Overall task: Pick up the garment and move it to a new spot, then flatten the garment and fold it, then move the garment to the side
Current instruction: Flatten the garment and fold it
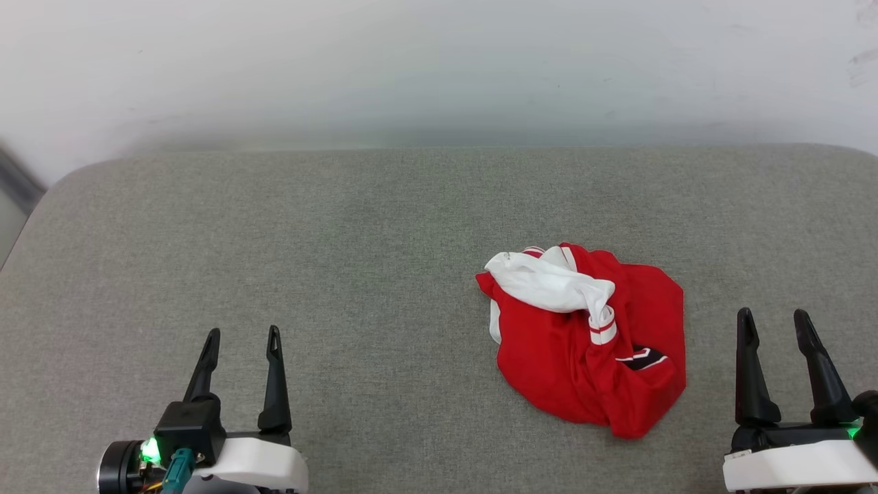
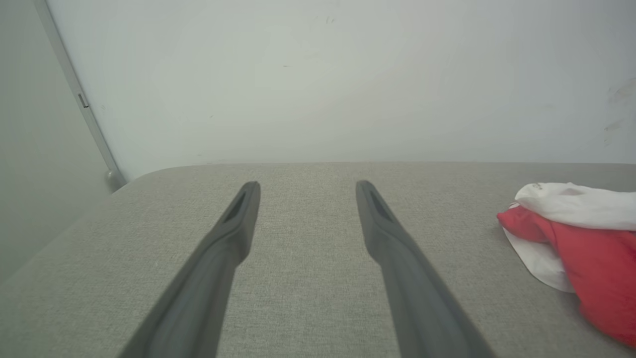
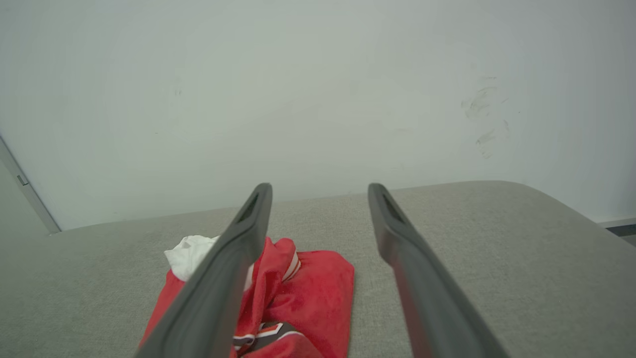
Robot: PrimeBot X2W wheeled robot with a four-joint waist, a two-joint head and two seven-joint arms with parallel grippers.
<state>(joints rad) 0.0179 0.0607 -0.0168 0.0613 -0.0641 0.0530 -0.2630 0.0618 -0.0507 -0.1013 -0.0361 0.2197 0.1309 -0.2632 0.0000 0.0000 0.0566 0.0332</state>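
We are seeing the garment (image 1: 583, 343) lying crumpled on the grey cushion (image 1: 343, 240), right of centre; our left gripper (image 1: 244, 331) and right gripper (image 1: 773, 313) are hovering wide apart, gripping nothing, clear of it.

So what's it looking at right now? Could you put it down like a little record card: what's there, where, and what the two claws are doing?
surface: grey fabric-covered top, white wall behind
garment: red T-shirt with white sleeves, crumpled in a heap, right of centre
garment state: not flattened, not folded, nothing touching it
left gripper: open, empty, over bare surface, well apart from the garment
right gripper: open, empty, just right of the garment, not touching
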